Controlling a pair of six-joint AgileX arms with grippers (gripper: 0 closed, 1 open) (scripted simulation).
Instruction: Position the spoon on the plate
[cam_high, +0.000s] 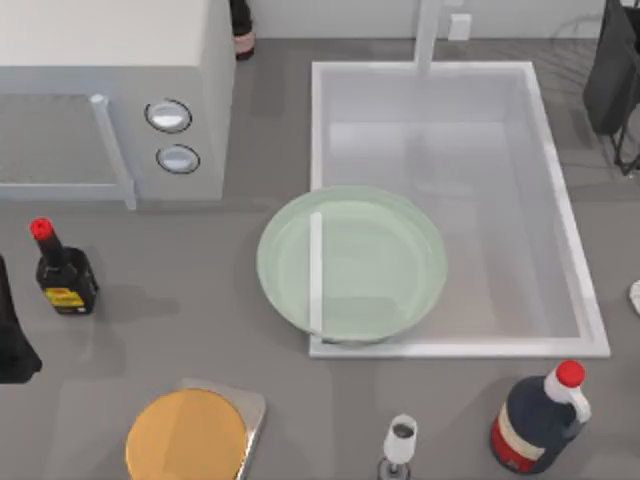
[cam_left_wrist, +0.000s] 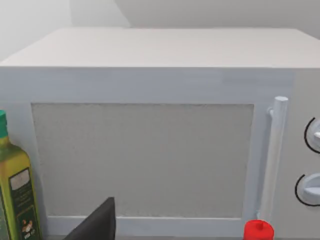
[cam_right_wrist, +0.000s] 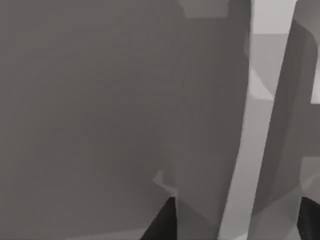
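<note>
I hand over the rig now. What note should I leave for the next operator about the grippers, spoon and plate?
Left arm: parked at the table's left edge, facing the microwave.
Right gripper: open, holding nothing.
Plate: lies partly over the sink's left rim, nothing on it.
Small white shape at the table's right edge may be the spoon; I cannot tell.
Done: nothing yet.
Left: grasp the spoon, set it on the plate.

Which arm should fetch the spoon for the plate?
Right, probably. A white piece, maybe the spoon, lies at the right edge of the table, nearest the right arm; the left arm sits far left, across the plate.
</note>
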